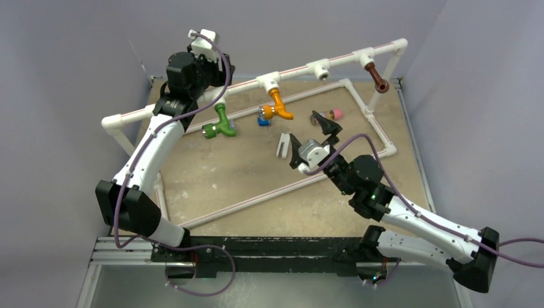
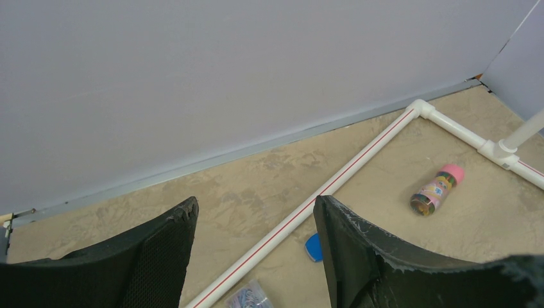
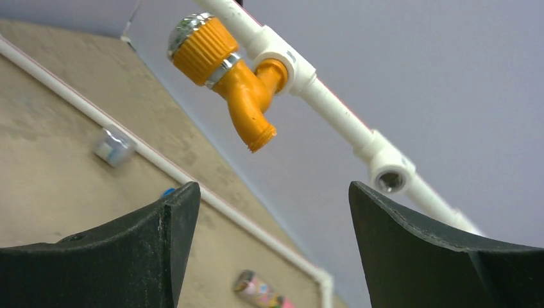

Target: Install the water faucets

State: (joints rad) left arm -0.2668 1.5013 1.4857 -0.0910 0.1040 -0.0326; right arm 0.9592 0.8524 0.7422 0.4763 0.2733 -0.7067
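Base bar [image 1: 269,247]: black, ran along the near edge of the tabletop [image 1: 244,173], both arms bolted on it.
Right gripper [image 1: 308,136]: jaws spread wide, nothing in them, sat low in front of the pipe rail [image 1: 298,67], pointing up at it.
Left gripper [image 2: 255,208]: jaws wide too, empty, up by the left stretch of the pipe rail, facing the back wall.
Orange faucet [image 3: 238,70]: plugged into a tee about mid pipe rail, spout down.
Green faucet [image 1: 221,122]: hung under the pipe rail left of the orange one; its top was hidden by the left arm, so couldn't tell how it sat.
Dark brown faucet [image 1: 378,78]: hung from the tee near the pipe rail's right end.
Open socket [image 1: 322,69]: on the pipe rail between orange and brown.
Pink cylinder [image 1: 335,114]: lay on its side below the pipe rail.
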